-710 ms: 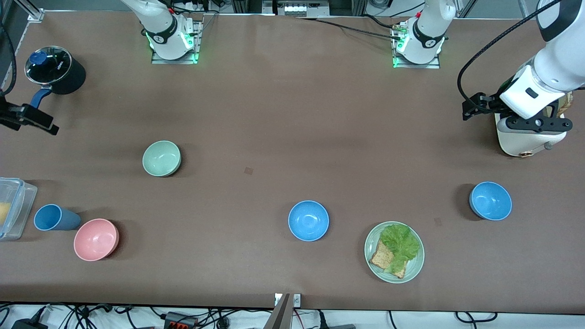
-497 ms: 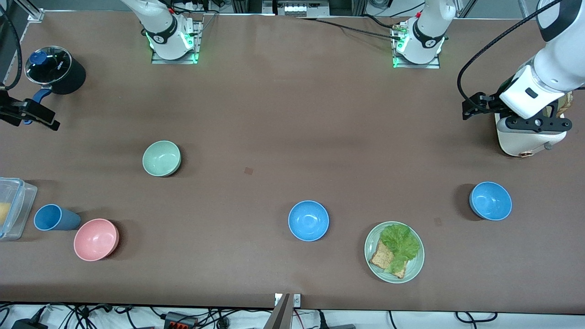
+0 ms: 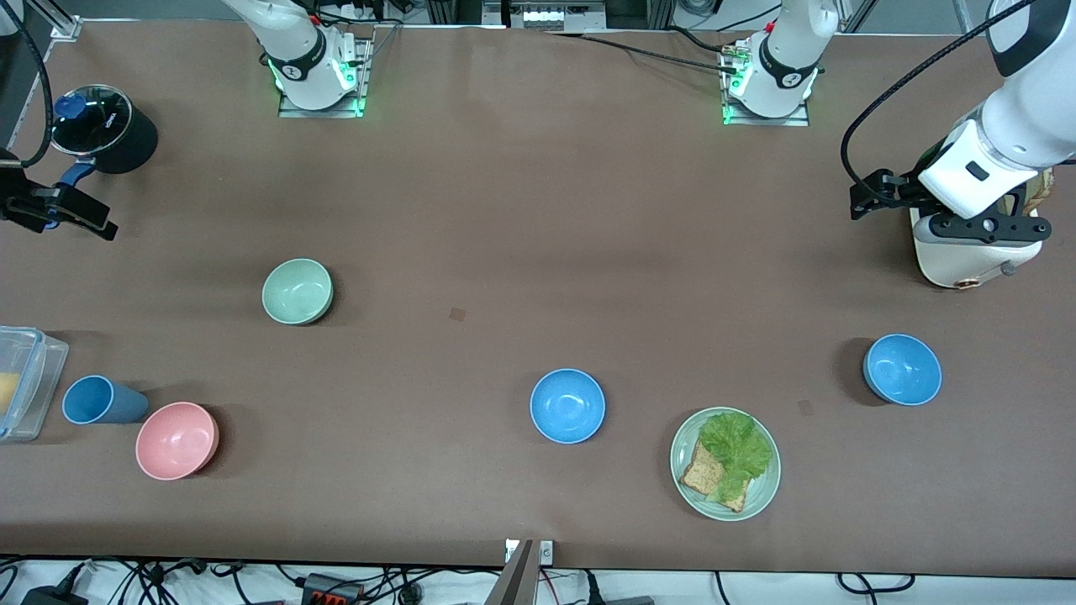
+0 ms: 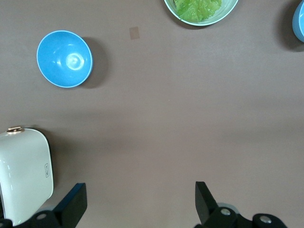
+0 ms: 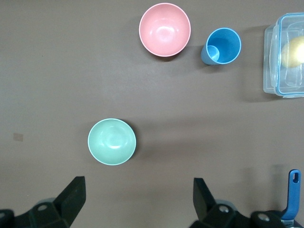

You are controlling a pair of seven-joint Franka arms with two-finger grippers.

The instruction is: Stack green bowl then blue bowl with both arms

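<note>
A: Jaws, both grippers: spread wide, empty. Left gripper [image 3: 866, 200] hangs over the left arm's end of the table beside a white appliance [image 3: 958, 252]; right gripper [image 3: 76, 220] hangs at the right arm's end by a black pot [image 3: 105, 126].

B: Green bowl [image 3: 298, 291]?

A: Upright on open tabletop, toward the right arm's end. Pink bowl [image 3: 176, 440] and blue cup [image 3: 97, 400] sit nearer the front edge. Two blue bowls: central [image 3: 567, 406], outer [image 3: 902, 370]. Lettuce plate [image 3: 688, 483] between them. Clear container [image 3: 25, 382] cut off by the picture edge.

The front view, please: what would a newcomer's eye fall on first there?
Probably the bright bowls scattered on the brown table: the green bowl and a pink bowl toward the right arm's end, two blue bowls elsewhere. Both grippers are open, high at the table's ends: left gripper, right gripper.
</note>
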